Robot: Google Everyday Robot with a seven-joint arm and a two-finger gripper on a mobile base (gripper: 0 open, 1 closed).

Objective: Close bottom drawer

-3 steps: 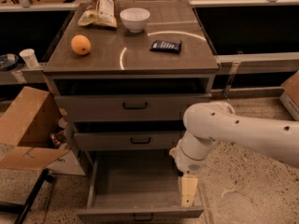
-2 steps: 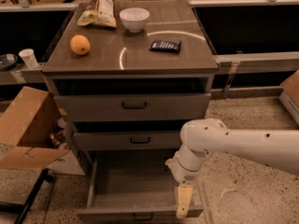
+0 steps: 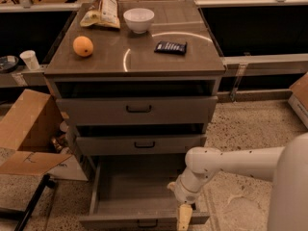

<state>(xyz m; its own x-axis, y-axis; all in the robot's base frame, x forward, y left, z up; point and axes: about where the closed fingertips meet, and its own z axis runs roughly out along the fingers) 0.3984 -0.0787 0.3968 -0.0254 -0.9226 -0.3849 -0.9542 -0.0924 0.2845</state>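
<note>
The bottom drawer (image 3: 137,186) is pulled far out of the grey-brown cabinet, showing a plain grey empty tray. Its slim front panel (image 3: 120,221) with a small black bar handle (image 3: 147,224) runs along the lower edge of the camera view. My gripper (image 3: 184,218) hangs from the white arm at the right end of that front panel, its cream fingers pointing down over the panel's top edge. The middle drawer (image 3: 142,144) and the top drawer (image 3: 137,109) stand slightly out above it.
On the cabinet top are an orange (image 3: 83,46), a white bowl (image 3: 138,19), a snack bag (image 3: 102,6) and a dark bar (image 3: 170,47). An open cardboard box (image 3: 29,134) stands on the floor at left. Speckled floor lies to the right.
My arm has moved down and toward the drawer's front; the gripper has gone from over the tray's right side to the right end of the front panel. The drawer has not visibly moved.
</note>
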